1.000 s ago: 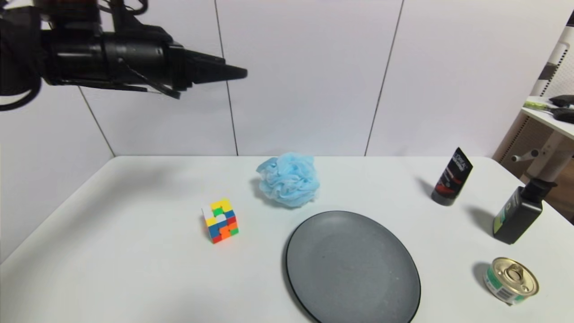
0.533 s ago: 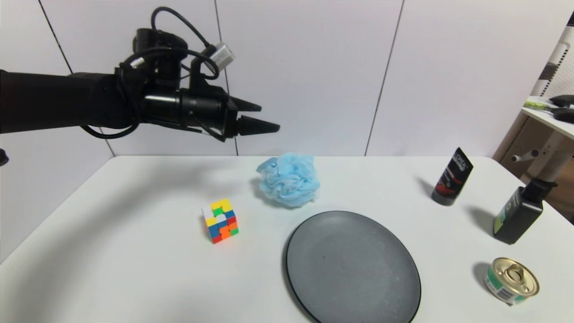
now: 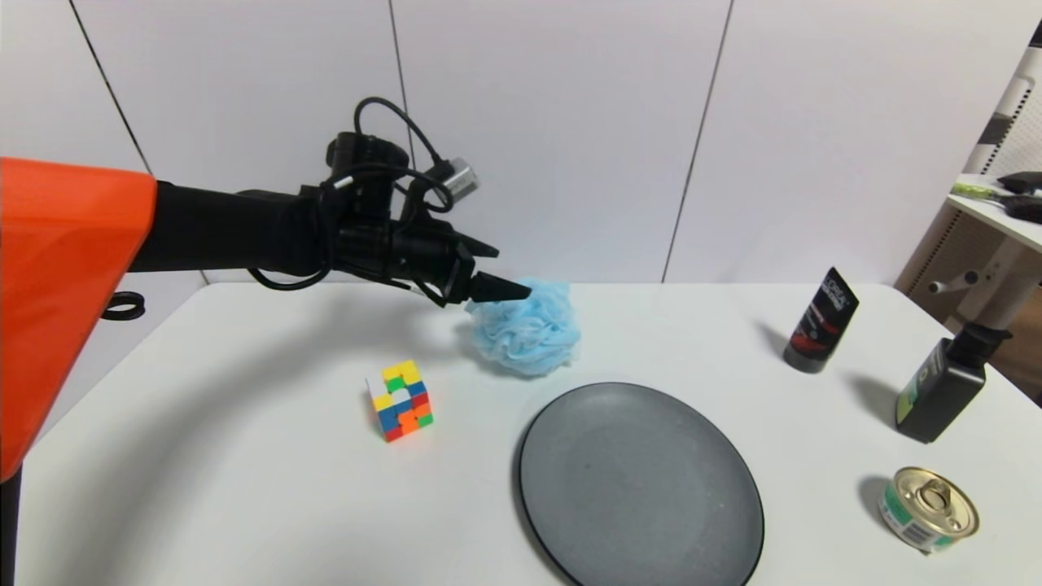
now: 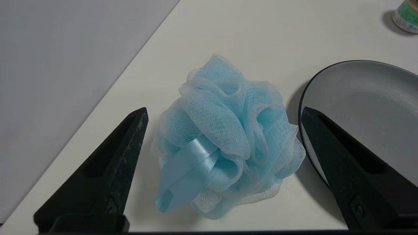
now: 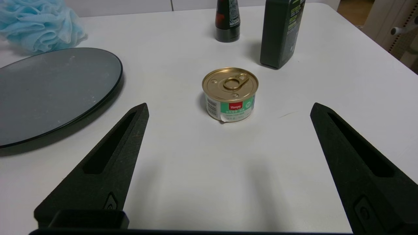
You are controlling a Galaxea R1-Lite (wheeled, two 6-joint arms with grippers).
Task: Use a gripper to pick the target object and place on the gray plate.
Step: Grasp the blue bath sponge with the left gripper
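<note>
Left gripper (image 3: 498, 277): extended from the left edge of the head view toward centre, tips at the upper left edge of the target object (image 3: 525, 327). In the left wrist view the left gripper (image 4: 223, 112) stands wide open, one finger (image 4: 107, 173) on each side of the pouf (image 4: 225, 137), holding nothing. Contact between fingertips and mesh cannot be confirmed; from the head view the lower tip appears to overlap the pouf's top edge.

Target object: on the white table (image 3: 244, 488), centre of the head view, just above and left of the gray plate (image 3: 641, 488). It sits near the plate's rim, apart from it.

Gray plate: lower centre of the head view, nothing on it.

Right gripper (image 5: 228, 109): seen only in its own wrist view, fingers spread wide, empty, low over the table facing a can (image 5: 230, 94).

Other items: puzzle cube (image 3: 400, 400) left of the plate; black tube (image 3: 820, 321), dark bottle (image 3: 944, 391) and the can (image 3: 928, 509) along the right side.
</note>
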